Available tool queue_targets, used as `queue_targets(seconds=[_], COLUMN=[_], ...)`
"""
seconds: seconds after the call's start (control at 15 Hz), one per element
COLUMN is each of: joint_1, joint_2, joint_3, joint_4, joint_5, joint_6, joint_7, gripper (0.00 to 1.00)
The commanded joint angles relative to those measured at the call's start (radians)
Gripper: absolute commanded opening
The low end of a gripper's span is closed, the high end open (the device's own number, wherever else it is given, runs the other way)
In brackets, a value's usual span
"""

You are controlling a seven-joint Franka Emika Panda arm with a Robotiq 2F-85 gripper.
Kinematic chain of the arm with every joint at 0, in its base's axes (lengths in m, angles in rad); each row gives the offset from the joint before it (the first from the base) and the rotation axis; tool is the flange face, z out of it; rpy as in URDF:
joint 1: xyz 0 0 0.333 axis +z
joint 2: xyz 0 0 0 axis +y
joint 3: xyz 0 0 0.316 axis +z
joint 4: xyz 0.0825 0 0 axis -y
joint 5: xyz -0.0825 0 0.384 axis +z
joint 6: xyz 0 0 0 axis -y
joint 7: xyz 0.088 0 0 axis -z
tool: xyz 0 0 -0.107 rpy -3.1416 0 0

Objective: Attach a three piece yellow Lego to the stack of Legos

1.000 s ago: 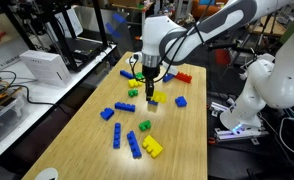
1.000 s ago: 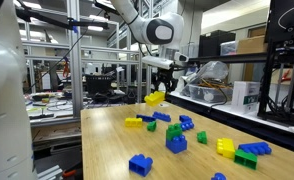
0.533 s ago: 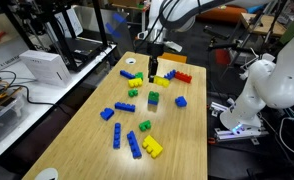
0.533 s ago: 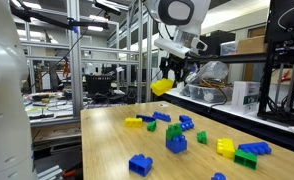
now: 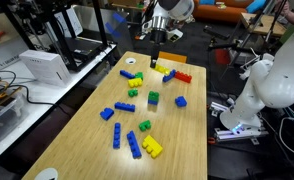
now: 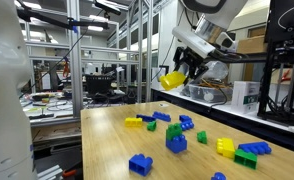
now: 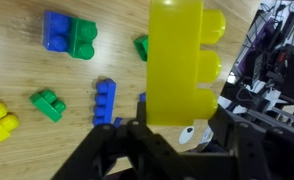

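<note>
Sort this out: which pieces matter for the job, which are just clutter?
Job: three piece yellow Lego, held in the jaws; green stack of Legos.
Lying about: red brick; loose blue bricks; yellow-blue cluster.

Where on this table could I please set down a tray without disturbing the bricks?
The widest bare wood lies along the table edge between the loose blue bricks and the white round object. A narrower strip runs beside the blue-and-yellow pair. It is crowded around the green stack and the far-end bricks.
</note>
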Motion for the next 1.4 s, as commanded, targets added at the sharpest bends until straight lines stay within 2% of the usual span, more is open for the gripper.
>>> queue_targets(seconds=[0.0, 0.27, 0.6, 0.93, 1.33], joint_1=[-0.076, -0.156, -0.219, -0.249, -0.263], joint_2=[0.127, 0.269, 0.415, 0.51, 0.543], joint_3=[-0.026, -0.03, -0.007, 0.018, 0.032], joint_4=[0.12, 0.214, 0.295, 0.347, 0.374], joint_5=[0.119, 0.228, 0.304, 0.354, 0.361], joint_6=[-0.162, -0.295, -0.348, -0.377, -0.389], joint_7=[-0.1, -0.134, -0.123, -0.112, -0.106], gripper=[0.39, 0.39, 0.39, 0.39, 0.39])
